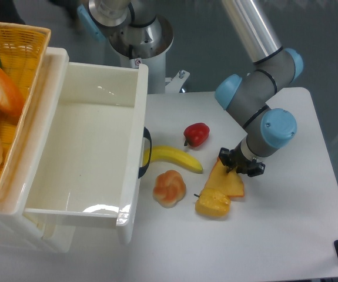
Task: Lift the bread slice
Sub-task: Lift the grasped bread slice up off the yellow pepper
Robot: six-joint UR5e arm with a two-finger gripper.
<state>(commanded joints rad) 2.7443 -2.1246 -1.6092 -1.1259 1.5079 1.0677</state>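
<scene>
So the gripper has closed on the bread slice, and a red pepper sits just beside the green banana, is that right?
Not quite: the banana is yellow, not green, as the fixed camera view shows. The rest holds: the gripper is shut on the bread slice, and the red pepper sits just beside the banana.

- Bright, even overhead light is washing the white desk (286, 229), casting only soft shadows.
- Glare is glinting on the drawer (92, 208) rim.
- Focus is holding sharp.

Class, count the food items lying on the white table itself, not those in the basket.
5: red pepper, banana, bun, yellow pepper and, tilted in the pincer, the bread slice. The arm may hide others.
</scene>
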